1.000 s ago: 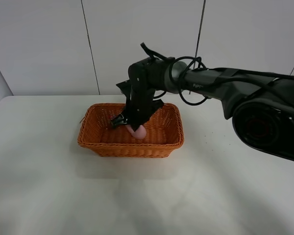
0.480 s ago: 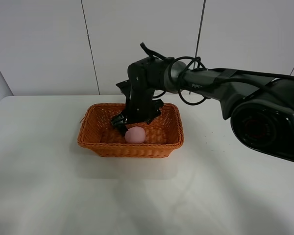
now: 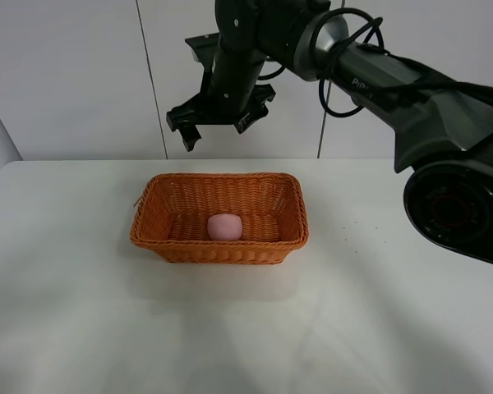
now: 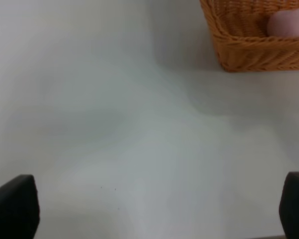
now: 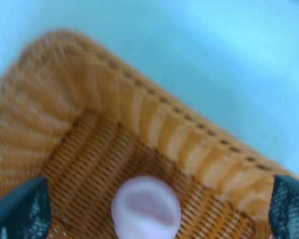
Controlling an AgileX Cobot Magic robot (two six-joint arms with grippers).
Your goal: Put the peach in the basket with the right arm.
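The peach [image 3: 225, 226] lies in the basket [image 3: 174, 246]; right gripper [image 3: 214, 125] at 12 o'clock above — fingers apart, empty — we should retract it straight upward.

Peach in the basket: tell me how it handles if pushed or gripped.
The peach looks rounded, so a push would probably roll it until a woven wall of the basket stops it. It is small beside the basket, so likely light. Its matte skin should not slip much; softness cannot be told.
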